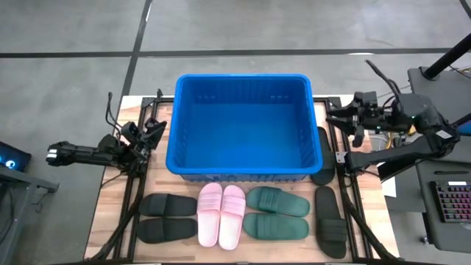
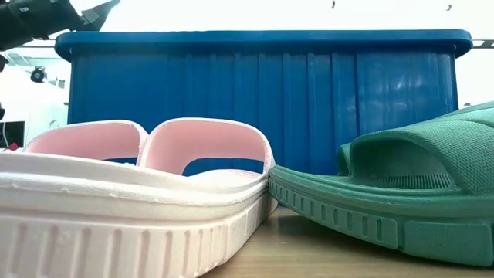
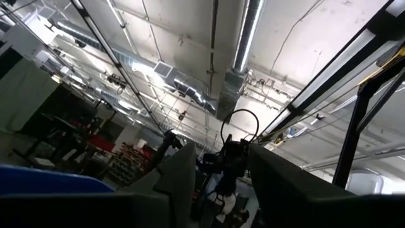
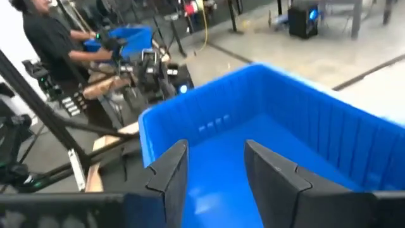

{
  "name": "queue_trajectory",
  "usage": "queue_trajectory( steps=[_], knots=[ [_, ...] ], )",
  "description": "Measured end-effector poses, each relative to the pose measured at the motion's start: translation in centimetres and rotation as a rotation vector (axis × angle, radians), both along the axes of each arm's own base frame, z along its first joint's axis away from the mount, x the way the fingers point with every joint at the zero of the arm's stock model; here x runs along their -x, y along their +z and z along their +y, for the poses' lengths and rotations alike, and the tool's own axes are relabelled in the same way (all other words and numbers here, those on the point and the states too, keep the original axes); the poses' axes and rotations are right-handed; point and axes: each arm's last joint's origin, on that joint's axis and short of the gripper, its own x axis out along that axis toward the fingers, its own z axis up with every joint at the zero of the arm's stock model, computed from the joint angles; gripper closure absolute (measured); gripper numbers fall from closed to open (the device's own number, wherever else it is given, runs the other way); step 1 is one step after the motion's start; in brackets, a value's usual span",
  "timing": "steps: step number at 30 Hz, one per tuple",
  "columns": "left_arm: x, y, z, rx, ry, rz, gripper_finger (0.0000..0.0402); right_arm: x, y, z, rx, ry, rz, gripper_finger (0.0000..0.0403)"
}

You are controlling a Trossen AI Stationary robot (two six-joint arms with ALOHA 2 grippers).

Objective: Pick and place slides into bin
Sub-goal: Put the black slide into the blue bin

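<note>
My left gripper [image 1: 156, 129] hung over the table's left edge, just beside the bin's [image 1: 243, 88] left wall, its fingers [image 3: 180, 174] apart with nothing between them and tilted up toward the ceiling. My right gripper [image 1: 340, 115] hovered at the bin's right side near its far corner, fingers [image 4: 171, 168] parted and empty, looking down into the bare blue inside.

The bin sat at the middle of the table [image 1: 110, 213] with no shoe in it. In front of it lay a row of slides: a black pair [image 1: 168, 217] at the left, the pink pair [image 1: 221, 213] next, touching the green pair [image 1: 277, 212] beside it. One black slide [image 1: 330, 221] lay at the right end of the row, and another [image 1: 323, 156] lay along the bin's right wall.

Past the bin, a person in dark clothes [image 4: 54, 41] was bent over another bench.
</note>
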Motion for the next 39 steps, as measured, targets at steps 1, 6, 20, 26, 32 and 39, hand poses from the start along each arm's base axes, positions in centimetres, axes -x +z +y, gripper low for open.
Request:
queue_trajectory(
  steps=[1,6,20,26,32,39],
  knots=[
    [0.0,0.1,0.0,0.001,-0.001,0.000,0.0269,0.0,0.2,0.1,-0.016,0.021,0.001,0.0257],
    [-0.1,0.9,0.0,0.019,-0.015,-0.020,0.0269,0.4,1.4,0.4,-0.070,0.141,-0.024,0.0259],
    [-1.5,6.3,-0.4,-0.207,0.021,0.024,0.0269,2.3,-0.6,0.1,-0.268,-0.056,0.338,0.0269],
    [-1.6,6.5,-0.4,-0.205,0.024,0.017,0.0269,2.0,-2.5,0.1,-0.341,-0.133,0.506,0.0276],
    [-1.4,6.5,-0.3,-0.203,0.024,0.010,0.0269,1.1,-4.5,0.1,-0.332,-0.151,0.607,0.0277],
    [-1.5,6.5,-0.3,-0.182,0.008,0.007,0.0269,0.1,-7.3,0.3,-0.323,-0.143,0.733,0.0278]
  ],
)
